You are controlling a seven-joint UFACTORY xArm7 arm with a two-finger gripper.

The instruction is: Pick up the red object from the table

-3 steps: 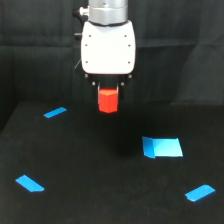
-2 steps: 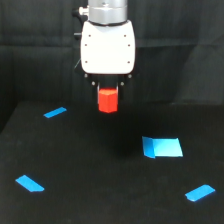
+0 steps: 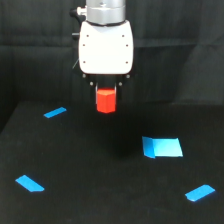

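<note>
The red object (image 3: 106, 100) is hanging clear above the table (image 3: 100, 165), toward its far edge, with its top end hiding between the dark fingers of the gripper (image 3: 106, 89), which is clenching it. Its long axis is running up and down, the lower end pointing at the black surface. The fingers are hard to make out against the dark backdrop (image 3: 190, 30). Blue tape strips are lying near the far left (image 3: 55, 112), near left (image 3: 30, 183) and near right (image 3: 200, 192); a blue rectangle (image 3: 162, 147) is sitting right of centre.
</note>
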